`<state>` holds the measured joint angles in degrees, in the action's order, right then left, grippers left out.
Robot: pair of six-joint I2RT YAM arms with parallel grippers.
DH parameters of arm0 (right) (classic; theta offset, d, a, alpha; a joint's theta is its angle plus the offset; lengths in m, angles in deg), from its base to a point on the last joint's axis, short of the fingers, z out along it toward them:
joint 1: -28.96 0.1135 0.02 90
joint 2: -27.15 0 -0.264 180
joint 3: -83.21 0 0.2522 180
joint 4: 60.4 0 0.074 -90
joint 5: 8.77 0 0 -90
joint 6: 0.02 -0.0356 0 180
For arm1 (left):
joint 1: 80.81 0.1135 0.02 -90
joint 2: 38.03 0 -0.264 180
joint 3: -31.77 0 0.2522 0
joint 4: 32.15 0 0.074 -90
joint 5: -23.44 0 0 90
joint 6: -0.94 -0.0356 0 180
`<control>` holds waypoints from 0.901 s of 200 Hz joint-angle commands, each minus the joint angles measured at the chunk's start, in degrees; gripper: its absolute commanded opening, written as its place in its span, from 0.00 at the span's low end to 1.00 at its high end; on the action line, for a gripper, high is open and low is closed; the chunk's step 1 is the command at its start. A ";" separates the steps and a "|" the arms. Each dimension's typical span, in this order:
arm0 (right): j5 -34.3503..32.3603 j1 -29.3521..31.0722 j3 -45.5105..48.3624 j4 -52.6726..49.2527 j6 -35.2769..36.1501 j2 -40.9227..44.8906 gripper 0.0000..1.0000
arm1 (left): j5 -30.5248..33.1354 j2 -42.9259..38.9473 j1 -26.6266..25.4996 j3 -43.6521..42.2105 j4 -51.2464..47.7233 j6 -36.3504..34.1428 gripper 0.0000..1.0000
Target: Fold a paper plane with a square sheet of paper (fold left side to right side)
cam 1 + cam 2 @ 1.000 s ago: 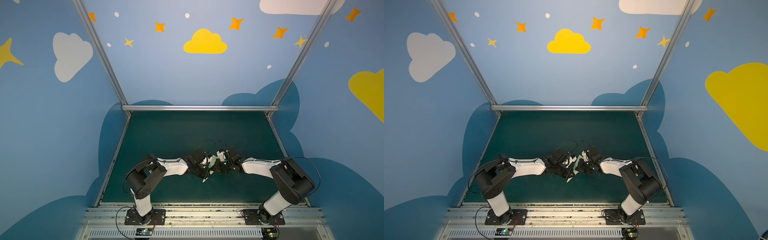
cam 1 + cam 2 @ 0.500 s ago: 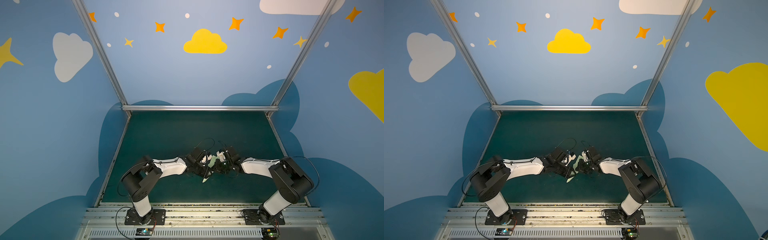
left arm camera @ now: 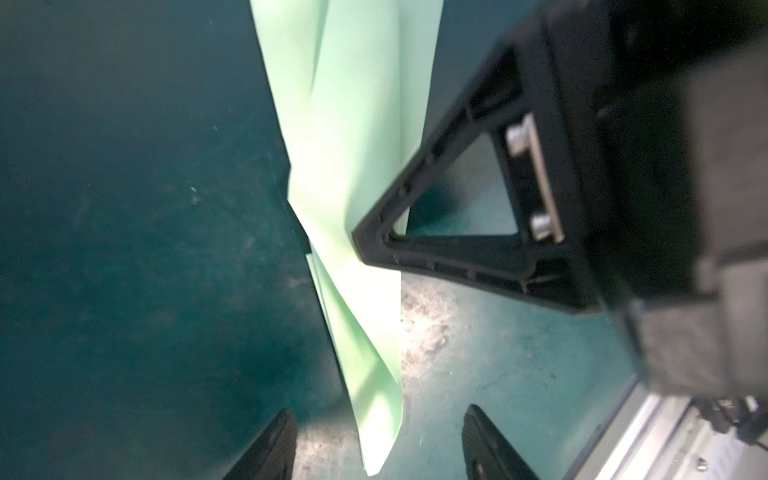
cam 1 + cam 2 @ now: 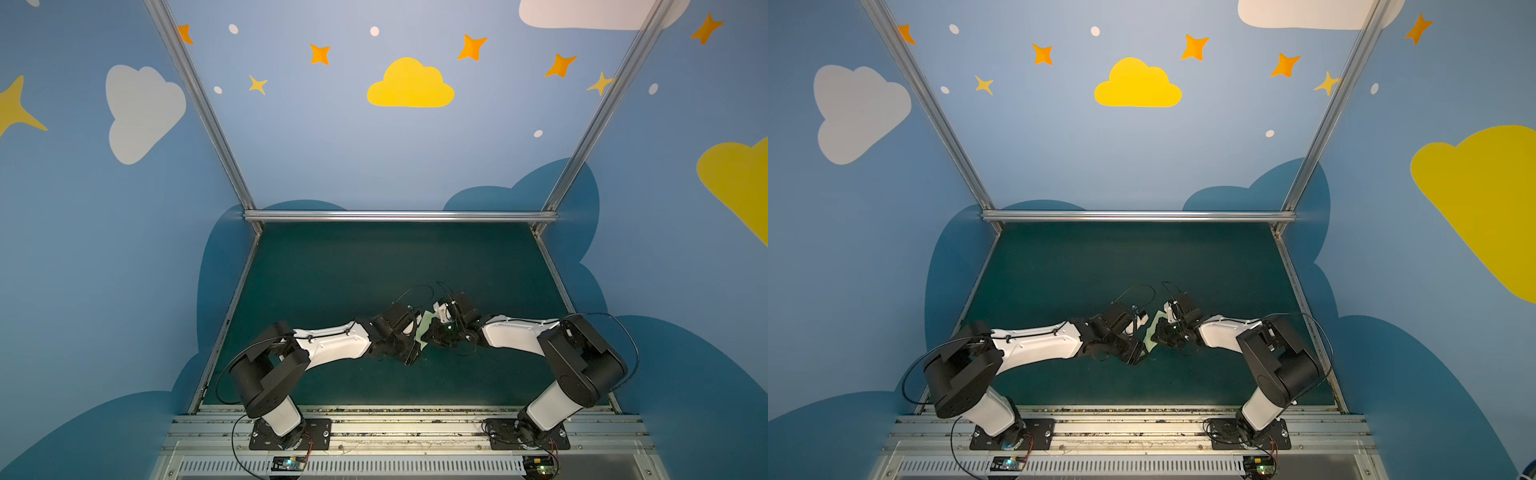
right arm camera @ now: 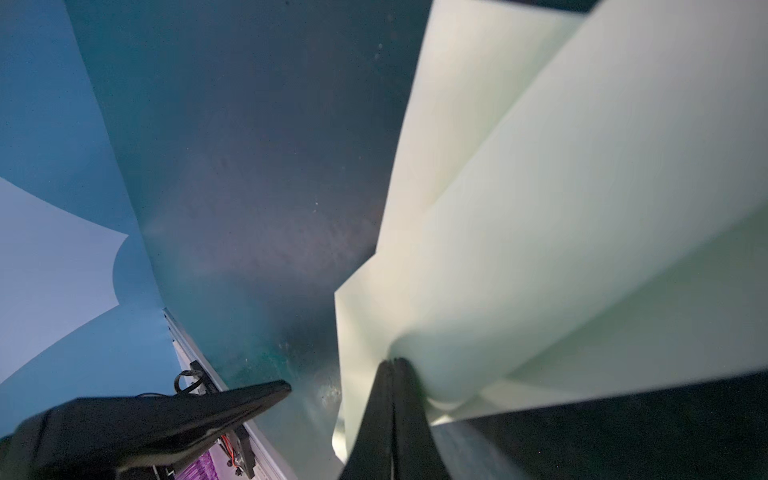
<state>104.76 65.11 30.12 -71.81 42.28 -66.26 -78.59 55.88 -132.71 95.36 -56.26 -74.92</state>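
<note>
The square sheet of paper (image 4: pixel 424 332), pale green, is folded into a narrow pointed paper plane (image 3: pixel 357 166) and lies on the green mat between both arms. My right gripper (image 5: pixel 392 368) is shut, its black fingers pressing down on the creased layers; the same gripper (image 3: pixel 365 245) shows in the left wrist view pressing the paper down. My left gripper (image 3: pixel 378 440) is open, its fingers either side of the paper's pointed tip without touching it. In both top views the left gripper (image 4: pixel 415 343) and right gripper (image 4: pixel 1156 336) meet at the paper (image 4: pixel 1152 330).
The dark green mat (image 4: pixel 374 270) lies under both arms. An aluminium rail (image 4: pixel 395 428) runs along the front edge and shows in the left wrist view as the rail (image 3: pixel 665 436). Blue painted walls close in the sides and back.
My left gripper has opened and let go of the paper; its elbow has shifted left and nearer the front. The right gripper stays shut, pressing on the paper.
</note>
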 commanded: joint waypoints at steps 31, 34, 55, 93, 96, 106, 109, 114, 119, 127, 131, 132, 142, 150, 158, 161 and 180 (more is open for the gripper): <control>-1.24 -0.28 0.48 -0.59 0.13 1.29 0.00 | 5.31 2.77 -2.32 0.84 -2.82 -2.79 0.65; -1.29 -0.28 0.44 -0.61 0.15 1.35 0.00 | 5.49 2.92 -2.39 0.87 -2.88 -2.79 0.65; -1.21 -0.37 0.48 -0.76 0.15 1.52 0.00 | 6.26 3.64 -2.79 1.09 -2.83 -3.23 0.61; -0.97 -0.45 0.47 -0.75 0.07 2.16 0.00 | 5.72 4.50 -2.85 1.42 -2.62 -3.83 0.45; -0.99 -0.38 0.46 -0.72 0.07 2.23 0.00 | 5.63 4.53 -2.83 1.51 -2.58 -3.77 0.44; -0.94 -0.46 0.48 -0.61 0.03 2.64 0.00 | 5.20 4.52 -2.81 1.58 -2.40 -3.89 0.39; -0.94 -0.46 0.48 -0.64 0.06 2.67 0.00 | 5.11 4.59 -2.85 1.59 -2.35 -3.93 0.38; -0.94 -0.45 0.46 -0.73 0.09 2.91 0.00 | 4.96 4.68 -2.86 1.68 -2.26 -3.94 0.35; -0.84 -0.46 1.91 -0.74 0.06 3.15 0.00 | 4.79 4.78 -2.86 1.76 -2.15 -4.00 0.34; -0.80 -0.46 2.11 -0.76 0.09 3.38 0.00 | 4.57 4.81 -2.82 1.91 -2.13 -4.02 0.32; -0.77 -0.43 2.15 -0.83 0.19 3.53 0.00 | 4.44 4.95 -2.85 1.93 -2.13 -4.02 0.31; -0.72 -0.45 2.15 -0.80 0.17 3.56 0.00 | 4.41 4.96 -2.86 1.94 -2.13 -4.02 0.31; -0.60 -0.42 2.29 -0.85 0.09 3.90 0.00 | 3.97 5.06 -2.86 2.04 -2.05 -4.18 0.29; -0.50 -0.41 2.49 -0.81 0.20 4.10 0.00 | 3.86 5.27 -2.86 2.19 -2.09 -4.11 0.28; -0.42 -0.45 2.66 -0.81 0.11 4.32 0.00 | 3.62 5.40 -2.86 2.32 -2.10 -4.19 0.26; -0.34 -0.40 2.74 -0.83 0.15 4.34 0.00 | 3.55 5.48 -2.85 2.36 -2.13 -4.20 0.26; -0.07 -0.32 3.28 -0.61 0.15 4.87 0.00 | 3.18 5.68 -2.85 2.43 -2.13 -4.20 0.23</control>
<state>104.45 64.80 32.32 -71.79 42.28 -63.22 -73.98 60.10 -135.46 97.19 -57.31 -78.38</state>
